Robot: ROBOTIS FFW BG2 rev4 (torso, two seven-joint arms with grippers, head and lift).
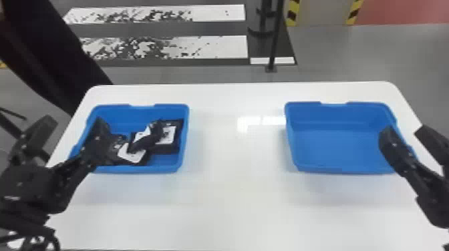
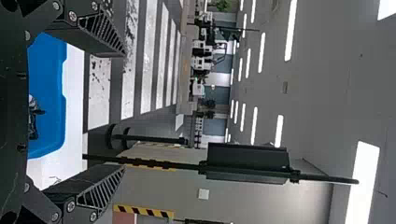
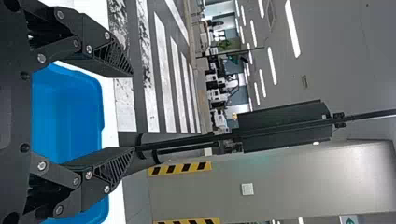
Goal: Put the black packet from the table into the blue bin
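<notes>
You're hanging left gripper [image 1: 75, 122] near packets [image 1: 171, 135] in left bin [image 1: 133, 169], right gripper [image 1: 405, 131] near right bin [image 1: 334, 147], left fingers standing wide, right ones part open.

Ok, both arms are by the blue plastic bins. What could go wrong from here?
In the head view, the open left pincer straddles the left bin's outer side, so lowering it might catch that wall. The black packets with white labels lie bunched together, so grasping one could drag another. The right pincer overlaps the right bin's outer edge; a swing might knock it.
</notes>
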